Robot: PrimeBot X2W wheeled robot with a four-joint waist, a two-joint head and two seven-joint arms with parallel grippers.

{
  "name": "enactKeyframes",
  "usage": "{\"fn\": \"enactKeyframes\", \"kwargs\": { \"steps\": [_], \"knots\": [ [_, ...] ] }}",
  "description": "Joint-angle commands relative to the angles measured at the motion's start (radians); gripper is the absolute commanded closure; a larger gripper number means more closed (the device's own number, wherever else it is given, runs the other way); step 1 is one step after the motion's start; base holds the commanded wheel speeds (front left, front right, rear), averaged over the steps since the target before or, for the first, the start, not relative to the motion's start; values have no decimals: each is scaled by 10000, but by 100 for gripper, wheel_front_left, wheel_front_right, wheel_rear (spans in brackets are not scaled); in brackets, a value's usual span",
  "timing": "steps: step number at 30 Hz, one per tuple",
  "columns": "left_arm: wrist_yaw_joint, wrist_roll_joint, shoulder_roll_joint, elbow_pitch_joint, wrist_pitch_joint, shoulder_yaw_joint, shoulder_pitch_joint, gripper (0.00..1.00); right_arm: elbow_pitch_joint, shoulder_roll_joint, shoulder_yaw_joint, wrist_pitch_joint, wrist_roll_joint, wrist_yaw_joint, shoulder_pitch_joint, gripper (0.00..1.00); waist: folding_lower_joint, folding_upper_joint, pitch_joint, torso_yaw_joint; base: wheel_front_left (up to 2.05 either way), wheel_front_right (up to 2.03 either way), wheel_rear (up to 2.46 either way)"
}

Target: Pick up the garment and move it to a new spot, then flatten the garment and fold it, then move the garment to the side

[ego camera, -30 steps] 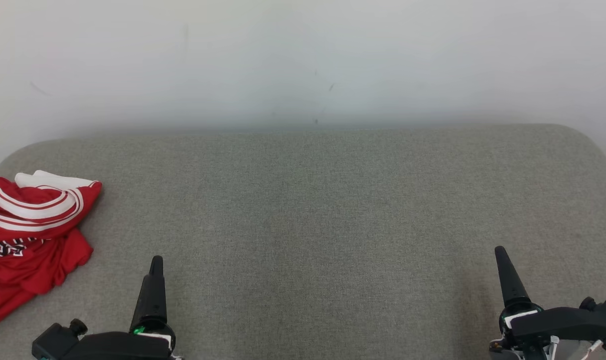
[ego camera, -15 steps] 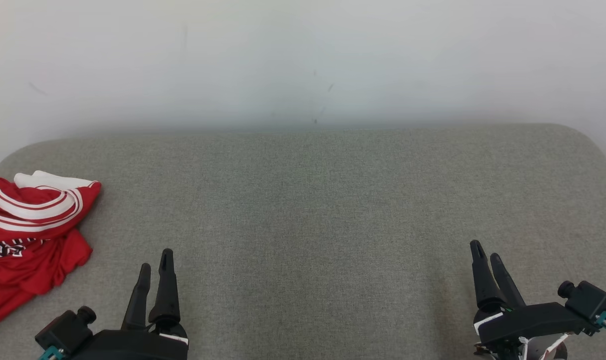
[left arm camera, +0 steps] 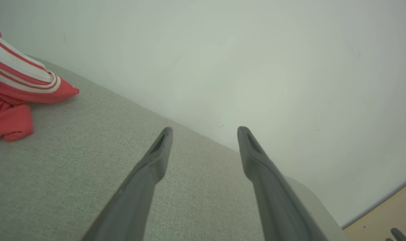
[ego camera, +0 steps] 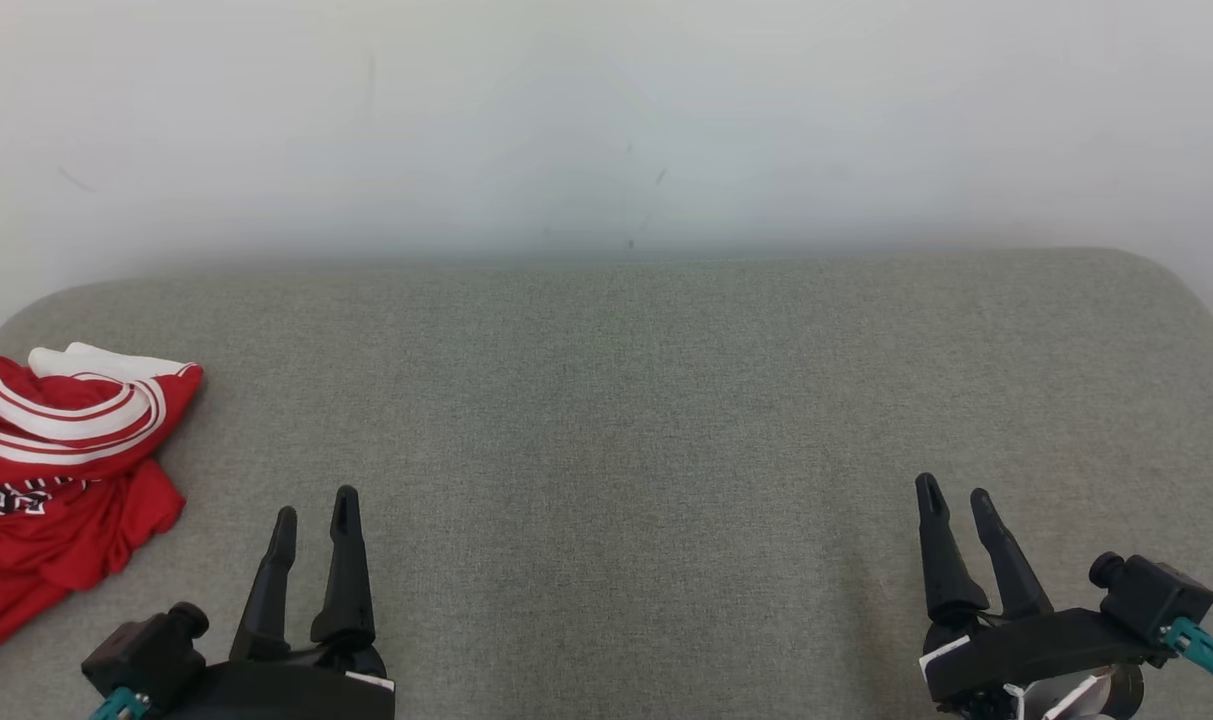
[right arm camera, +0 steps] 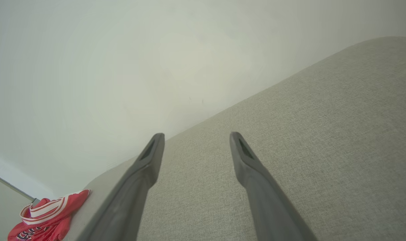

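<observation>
Nearest the robot, at about seven o'clock in the head view, the left gripper (ego camera: 316,502) sits over the grey fabric surface (ego camera: 616,450). Its two dark fingers are spread apart with nothing between them. At about five o'clock the right gripper (ego camera: 954,488) is likewise spread wide and empty, fingers pointing toward twelve. Farther out, at nine o'clock, the red garment (ego camera: 56,470) with white stripes and dark lettering lies crumpled in a heap at the surface's left edge. It is apart from the left gripper and partly cut off by the frame. Farthest, at twelve o'clock, a pale wall (ego camera: 606,120) rises behind the surface's rounded far edge.
</observation>
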Motion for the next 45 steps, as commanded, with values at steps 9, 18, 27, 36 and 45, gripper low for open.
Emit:
{"fn": "enactKeyframes", "kwargs": {
  "steps": [9,18,27,36,45],
  "knots": [
    [95,1326,1,-431,-238,-45,118,0,-534,20,84,-420,-1495,-11,112,0,0,0,-88,-22,0,0,0],
    [209,2578,0,-389,-419,-165,218,0,-667,31,417,-754,-2468,-13,252,0,0,0,-172,-46,0,0,0],
    [334,3406,0,-518,-561,-299,300,0,-852,-37,689,-998,-3176,-14,382,0,0,0,-219,-38,0,0,0],
    [455,4058,0,-760,-700,-323,346,0,-993,-34,856,-1255,-3957,-16,421,0,0,0,-207,-75,0,0,0],
    [524,4690,1,-780,-841,-458,549,0,-1132,-20,907,-1487,-4673,-17,559,0,0,0,-256,-107,0,0,0]
  ]
}}
